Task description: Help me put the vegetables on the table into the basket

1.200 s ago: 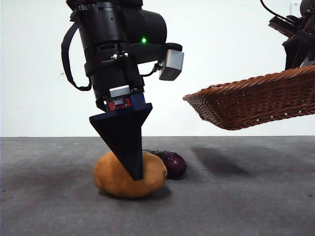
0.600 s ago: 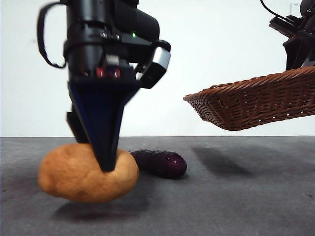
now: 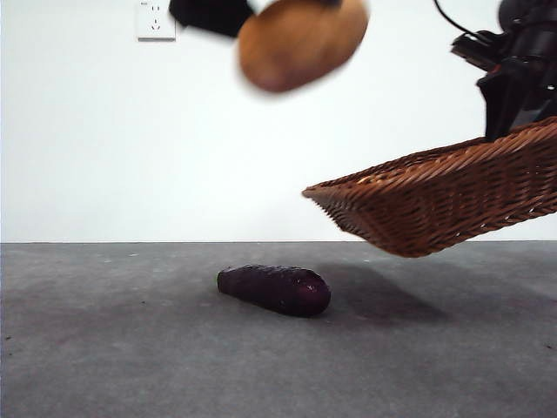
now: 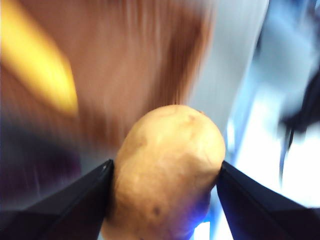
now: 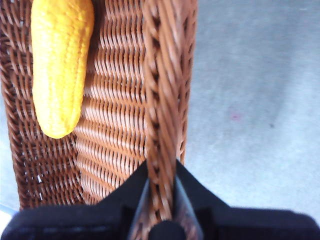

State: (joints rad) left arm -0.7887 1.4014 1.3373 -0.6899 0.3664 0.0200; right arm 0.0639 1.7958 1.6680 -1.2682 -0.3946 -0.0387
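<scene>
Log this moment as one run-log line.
left gripper: potato aloft | right gripper: basket rim | corn: in basket | eggplant: table

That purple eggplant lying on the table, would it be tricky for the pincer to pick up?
Possibly. The eggplant has glossy skin, so it might slip between hard jaws. Its rounded, elongated body lies on its side on the table, so a nudge across it would probably roll it. It looks plump and keeps its shape, so it should lift stiffly rather than droop.

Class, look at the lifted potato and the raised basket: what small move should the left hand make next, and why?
Probably carry the potato sideways over the basket. The left hand grips it high, short of the rim; the right hand holds the basket raised, with the corn inside.
</scene>
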